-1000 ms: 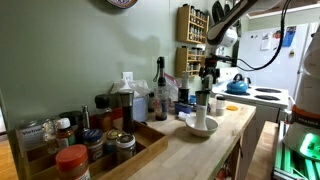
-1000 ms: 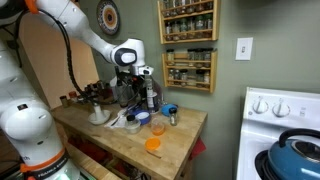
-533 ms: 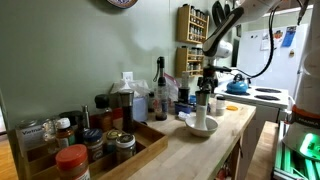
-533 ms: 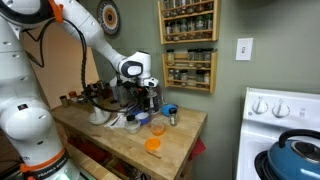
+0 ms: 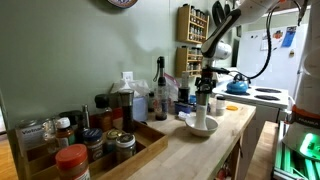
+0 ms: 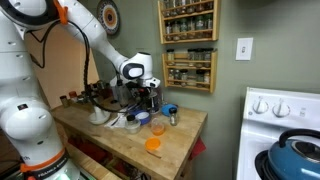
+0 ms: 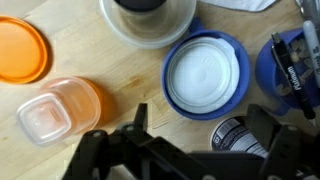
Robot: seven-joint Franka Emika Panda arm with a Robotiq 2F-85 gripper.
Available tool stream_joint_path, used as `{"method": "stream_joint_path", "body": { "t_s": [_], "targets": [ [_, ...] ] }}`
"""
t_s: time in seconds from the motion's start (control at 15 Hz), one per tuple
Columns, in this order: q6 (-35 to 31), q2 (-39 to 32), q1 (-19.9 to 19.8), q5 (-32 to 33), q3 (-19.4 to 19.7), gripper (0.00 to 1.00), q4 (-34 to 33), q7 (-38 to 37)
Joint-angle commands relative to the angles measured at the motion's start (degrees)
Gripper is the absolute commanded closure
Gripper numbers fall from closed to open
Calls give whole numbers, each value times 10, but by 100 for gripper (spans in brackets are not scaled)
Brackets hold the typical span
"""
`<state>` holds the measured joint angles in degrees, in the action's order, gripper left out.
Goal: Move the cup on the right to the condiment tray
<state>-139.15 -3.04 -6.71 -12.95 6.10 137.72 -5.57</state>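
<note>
Pre-grasp step. Gripper (image 7: pixel 197 130) hovered over counter, jaws spread wide, nothing held. Cup (image 7: pixel 205 76) sat on counter just off jaw centre, between bowl (image 7: pixel 150 20) and small jar (image 7: pixel 228 136), well apart from tray (image 5: pixel 148 143). Next move needed: centre over cup, descend, close across wall. Jar crowded one finger.

The blue cup (image 7: pixel 205 75), pale inside, stands on the wooden surface (image 7: pixel 88 45). The dark claw (image 7: pixel 200 125) hangs over it with its fingers spread wide. An orange lid (image 7: pixel 20 50) and a clear tub (image 7: pixel 55 112) lie to the left, and a clear container with a dark lid (image 7: pixel 150 28) sits at the top.
</note>
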Motion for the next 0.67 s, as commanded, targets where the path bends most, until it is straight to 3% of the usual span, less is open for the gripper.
{"method": "stream_joint_path", "body": {
  "t_s": [0.0,0.13,0.2,0.27,0.6],
  "targets": [
    [-53,-58,2,12,2,0,-20,-25],
    [-64,-83,3,31,5,2,-29,-40],
    [-61,-93,4,37,6,7,-35,-43],
    [-48,-105,6,52,9,22,-42,-47],
    [-3,-152,9,109,17,62,-78,-55]
  ]
}}
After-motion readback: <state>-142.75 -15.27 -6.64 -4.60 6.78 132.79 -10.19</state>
